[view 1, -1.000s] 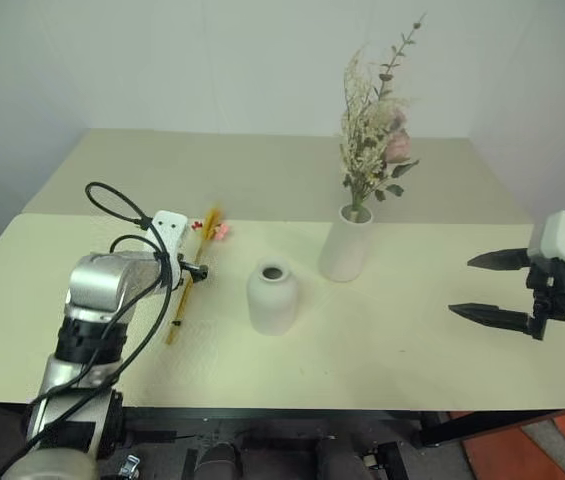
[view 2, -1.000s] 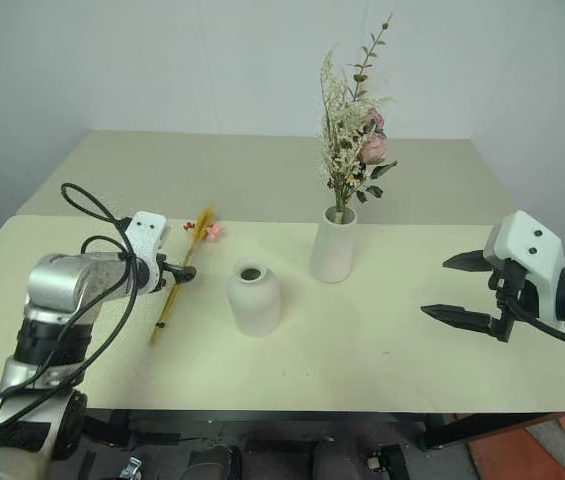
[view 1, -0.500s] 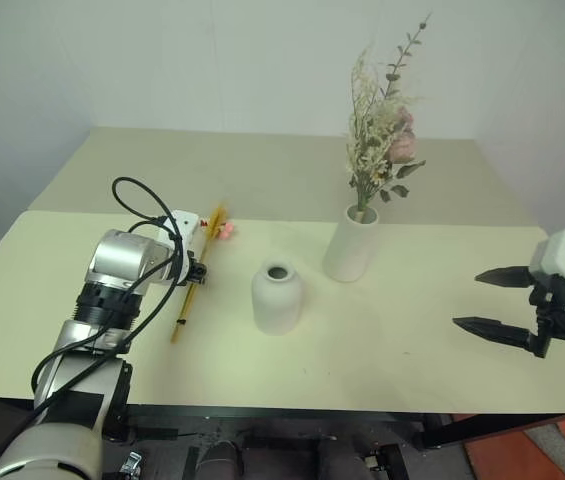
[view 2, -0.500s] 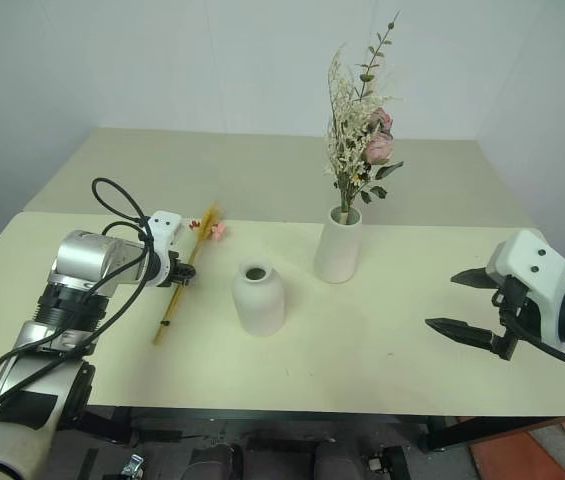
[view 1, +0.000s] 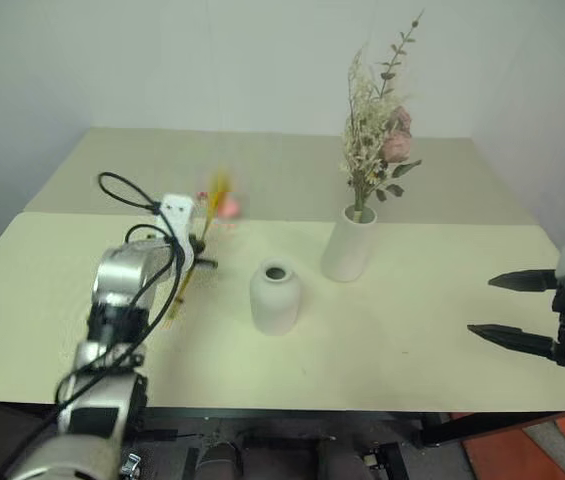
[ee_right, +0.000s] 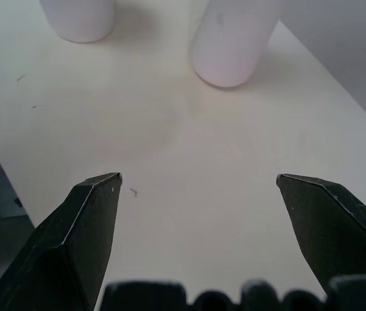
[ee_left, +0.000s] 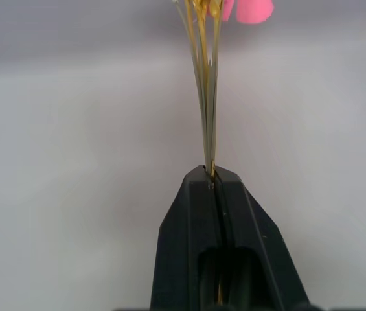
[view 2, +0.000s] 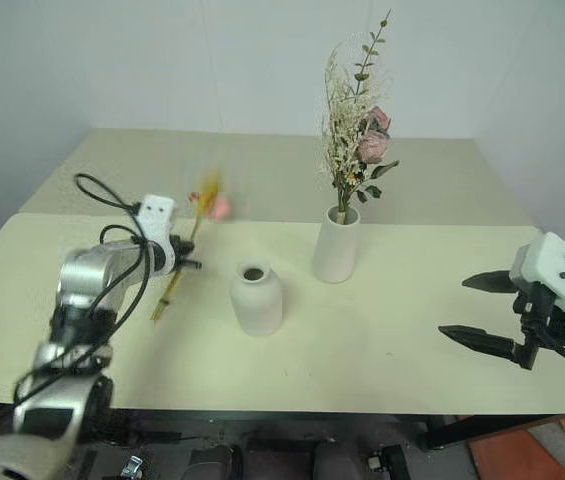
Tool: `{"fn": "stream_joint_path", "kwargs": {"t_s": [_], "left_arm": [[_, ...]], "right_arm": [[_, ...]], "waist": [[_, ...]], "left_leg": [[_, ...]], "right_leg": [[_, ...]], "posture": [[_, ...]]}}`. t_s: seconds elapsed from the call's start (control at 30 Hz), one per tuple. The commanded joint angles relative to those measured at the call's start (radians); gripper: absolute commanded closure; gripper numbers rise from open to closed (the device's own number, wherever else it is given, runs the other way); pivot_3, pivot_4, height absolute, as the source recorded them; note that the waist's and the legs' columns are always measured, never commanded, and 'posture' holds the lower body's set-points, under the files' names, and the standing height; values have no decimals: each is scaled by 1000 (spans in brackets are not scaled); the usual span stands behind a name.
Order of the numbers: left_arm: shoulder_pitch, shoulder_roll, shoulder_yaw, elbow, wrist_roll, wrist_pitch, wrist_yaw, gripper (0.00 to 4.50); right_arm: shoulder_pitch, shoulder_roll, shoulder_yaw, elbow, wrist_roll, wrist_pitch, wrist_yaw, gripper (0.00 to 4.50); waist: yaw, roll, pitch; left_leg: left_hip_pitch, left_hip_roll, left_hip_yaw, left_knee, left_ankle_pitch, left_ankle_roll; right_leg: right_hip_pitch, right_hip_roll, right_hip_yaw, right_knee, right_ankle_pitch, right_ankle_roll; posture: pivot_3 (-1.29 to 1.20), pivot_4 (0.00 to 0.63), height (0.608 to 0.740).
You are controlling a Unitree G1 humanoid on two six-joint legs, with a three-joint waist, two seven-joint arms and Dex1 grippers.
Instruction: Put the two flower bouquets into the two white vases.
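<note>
1. The left claw [ee_left: 212, 178] is seen pinched tight on the thin stems of the yellow-orange spray [view 2: 184, 252], at the left of the head views.
2. The spray is held off the bench [view 1: 412, 330], tilted, with its pink blooms [view 1: 226, 207] uppermost and its lower end hanging toward the bench top.
3. The short rounded vase [view 1: 275, 296] is found at the centre of the frame, upright and with nothing in its neck, just right of the spray.
4. The tall vase [view 2: 336, 246] is placed right of centre and further back, with the cream bouquet [view 2: 355, 135] standing in it.
5. The right claw [view 2: 484, 312] is held wide apart at the right edge of the frame, gripping nothing, above the bench.
</note>
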Motion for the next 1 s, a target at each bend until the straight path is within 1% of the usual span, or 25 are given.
{"fn": "stream_joint_path", "kwargs": {"t_s": [0.03, 0.1, 0.13, 0.17, 0.23, 0.3, 0.37, 0.47, 0.6, 0.7, 0.87, 1.0], "left_arm": [[-20, -38, 221, -219, -293, -125, -127, 4471], [-30, -53, 303, -264, -531, -107, -246, 4471], [-32, -59, 326, -274, -606, -106, -268, 4471], [-39, -43, 329, -273, -671, -73, -291, 4471], [-62, -15, 292, -277, -738, -36, -317, 4471], [-76, -12, 246, -267, -767, -38, -352, 4471], [-81, -16, 212, -240, -784, -44, -387, 4471], [-79, -12, 111, -201, -697, -111, -470, 4471], [-107, -20, 62, -131, -690, -128, -498, 4471], [-97, -10, 7, -106, -633, -184, -576, 4471], [-96, -27, -14, -50, -616, -213, -619, 4471], [-81, -40, -48, -41, -586, -239, -651, 4471]], "right_arm": [[-9, 16, -43, -2, -6, -40, -7, 0], [-6, 32, -36, -14, -3, -42, -18, 0], [-6, 37, -33, -17, -3, -43, -23, 0], [-5, 45, -30, -22, -3, -43, -29, 0], [0, 68, -21, -37, -5, -47, -49, 0], [6, 94, -16, -54, -3, -48, -72, 0], [13, 111, -14, -70, -3, -46, -87, 0], [27, 137, -18, -96, -6, -44, -114, 0], [53, 157, -34, -135, 4, -30, -134, 0], [85, 174, -58, -166, 10, -25, -146, 0], [112, 180, -85, -195, 25, -8, -166, 0], [123, 179, -102, -202, 31, -9, -170, 0]], "waist": [[0, 0, 0], [0, 0, 0], [0, 0, 0], [0, 0, 0], [3, 0, -1], [7, 0, -1], [10, 0, -1], [14, 0, -1], [14, 0, -1], [15, 0, -1], [16, 0, -1], [18, 0, -1]], "left_leg": [[1, 0, 0, 0, 0, 0], [2, 0, 0, 0, 0, 0], [2, -1, 0, 0, 0, 0], [2, -1, 0, 1, 0, 0], [4, -1, 0, 2, 0, 0], [5, -1, 0, 3, 0, 0], [5, -1, 0, 5, 0, 0], [5, -2, 0, 5, 0, 0], [4, -1, 0, 5, 0, 0], [3, -1, 0, 5, 0, 0], [3, -1, 0, 5, 0, 0], [3, -1, 0, 5, 0, 0]], "right_leg": [[0, 0, 0, 0, -1, 1], [2, 0, 0, 0, -2, 4], [2, 0, 0, 0, -4, 7], [3, 0, 0, 0, -4, 7], [5, 0, 0, 1, -4, 8], [6, 0, 0, 1, -4, 8], [7, 0, 1, 1, -4, 8], [8, 0, 2, 0, -4, 8], [6, 0, 2, 0, -4, 8], [5, 1, 2, 1, -4, 8], [5, 0, 2, 0, -4, 8], [5, 0, 2, 0, -4, 8]], "posture": [[0, 150, 740], [0, 150, 740], [0, 150, 740], [0, 150, 740], [0, 150, 740], [0, 150, 740], [0, 150, 740], [0, 150, 740], [0, 150, 740], [0, 150, 740], [0, 150, 740], [0, 150, 740]]}}
